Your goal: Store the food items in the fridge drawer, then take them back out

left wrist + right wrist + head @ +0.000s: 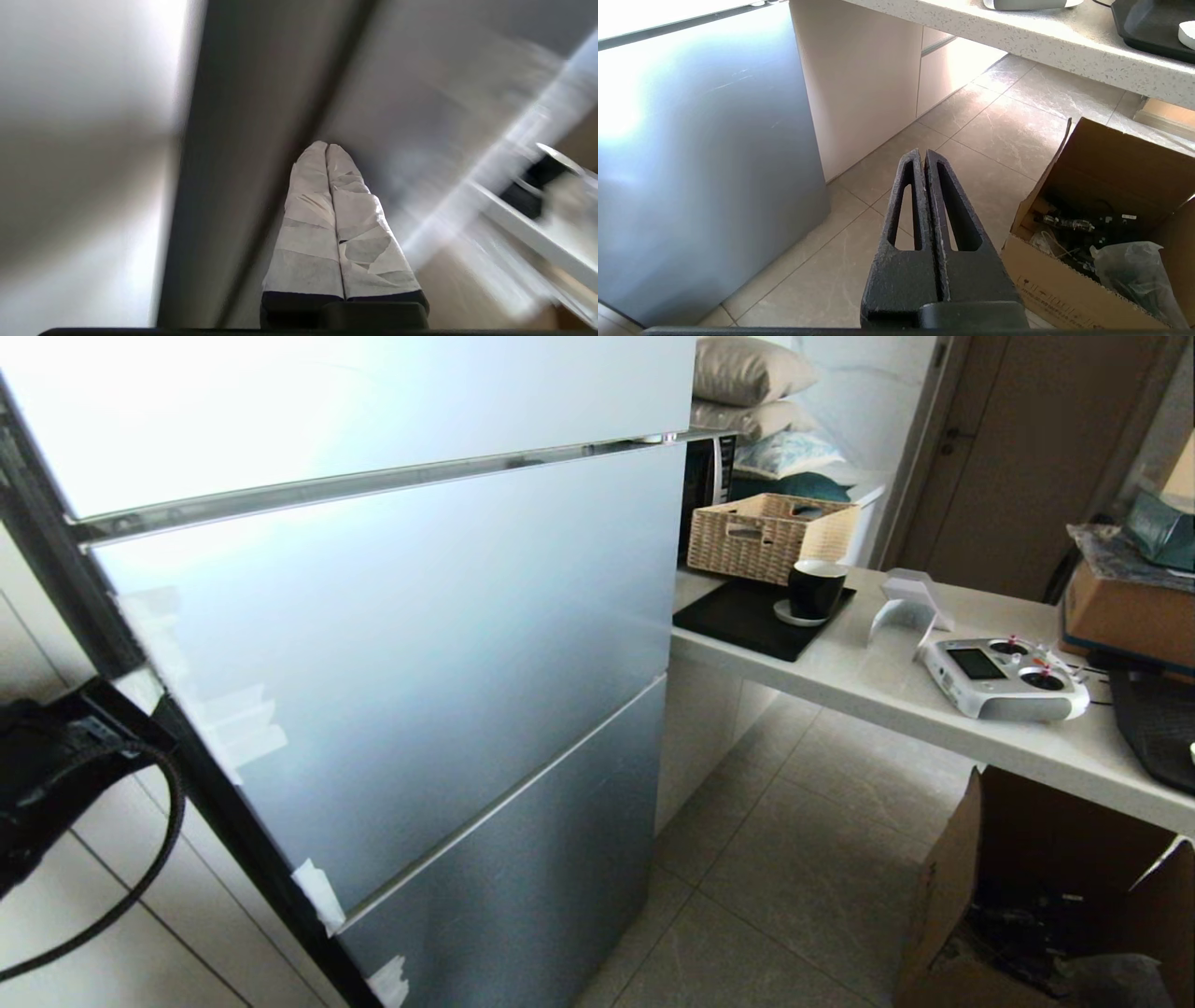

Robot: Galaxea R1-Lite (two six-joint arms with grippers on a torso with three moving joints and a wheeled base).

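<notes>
**Approaching a shut fridge, risk at the door edge**

Steering in, I had the left gripper point(327, 147) pressed closed and empty beside the fridge door point(392, 616); its taped fingertips could slip off the edge. The right gripper point(923, 154) hung closed over the floor. I saw no food or drawer.

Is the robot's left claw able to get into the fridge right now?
Probably not yet. The fridge doors look shut, with no gap showing. The left claw is shut and close to the fridge's side edge, so a door has to be opened first.
</notes>
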